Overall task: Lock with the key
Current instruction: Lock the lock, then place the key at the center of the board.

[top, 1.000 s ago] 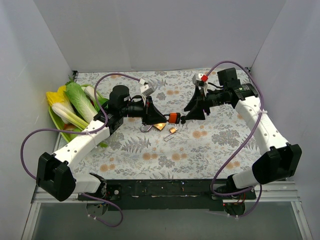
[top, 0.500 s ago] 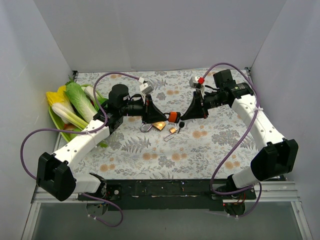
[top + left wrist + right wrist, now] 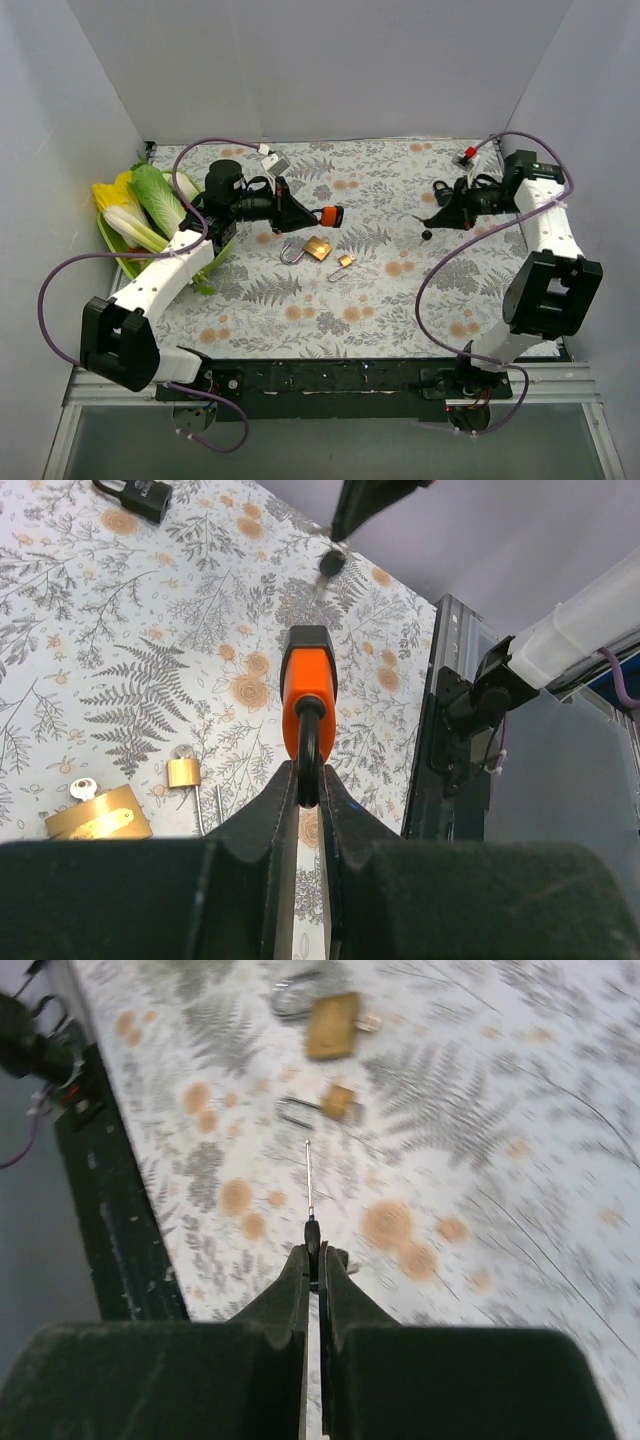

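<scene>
My left gripper (image 3: 306,212) is shut on the black shackle (image 3: 308,742) of an orange padlock (image 3: 328,214), which it holds up off the table. In the left wrist view the orange padlock (image 3: 309,675) points away from the gripper (image 3: 308,780). My right gripper (image 3: 440,222) is far off to the right, shut on the black head of a key (image 3: 428,235). The right wrist view shows the gripper (image 3: 313,1255) pinching the key (image 3: 310,1195), whose thin blade sticks out forward. Key and orange padlock are well apart.
A brass padlock (image 3: 317,248) with an open shackle and a small brass padlock (image 3: 345,261) lie mid-table on the floral cloth. A black padlock (image 3: 140,492) lies farther back. Cabbages on a green tray (image 3: 140,205) fill the left side. White walls stand on three sides.
The right gripper has shut on the key and drawn back to the right, away from the orange padlock. The left arm has moved the padlock back and to the left.
</scene>
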Available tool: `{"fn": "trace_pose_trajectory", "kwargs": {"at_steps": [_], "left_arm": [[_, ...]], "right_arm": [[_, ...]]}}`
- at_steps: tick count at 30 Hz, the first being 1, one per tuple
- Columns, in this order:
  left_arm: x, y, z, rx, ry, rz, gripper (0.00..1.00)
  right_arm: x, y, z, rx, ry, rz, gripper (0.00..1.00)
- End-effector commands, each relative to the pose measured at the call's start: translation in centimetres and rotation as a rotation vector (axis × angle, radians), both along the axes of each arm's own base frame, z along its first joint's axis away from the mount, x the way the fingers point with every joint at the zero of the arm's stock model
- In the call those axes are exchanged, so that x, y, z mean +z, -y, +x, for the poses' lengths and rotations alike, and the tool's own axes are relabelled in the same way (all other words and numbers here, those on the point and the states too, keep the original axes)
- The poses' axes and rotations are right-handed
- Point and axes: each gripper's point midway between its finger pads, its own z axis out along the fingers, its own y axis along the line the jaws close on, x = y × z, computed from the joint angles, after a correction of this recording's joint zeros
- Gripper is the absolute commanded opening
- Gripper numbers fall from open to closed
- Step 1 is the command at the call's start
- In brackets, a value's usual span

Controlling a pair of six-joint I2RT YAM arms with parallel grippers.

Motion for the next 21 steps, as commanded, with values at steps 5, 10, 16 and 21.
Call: {"fn": "trace_pose_trajectory", "kwargs": {"at_steps": [5, 10, 16, 21], "left_arm": [[1.4, 0.4, 0.7, -0.003, 0.047, -0.020, 0.00], [0.5, 0.4, 1.6, 0.027, 0.038, -0.002, 0.00], [-0.4, 0.5, 1.9, 0.034, 0.018, 0.010, 0.00], [-0.5, 0.5, 2.1, 0.039, 0.032, 0.001, 0.00]], "right_arm": [[-7.4, 17.1, 8.4, -0.519, -0.047, -0.278, 0.01], [-10.3, 22.3, 11.7, -0.693, -0.008, -0.426, 0.01], [-13.7, 24.5, 13.3, -0.795, -0.048, -0.476, 0.01], [-16.0, 25.0, 13.8, -0.809, -0.090, -0.477, 0.01]]}}
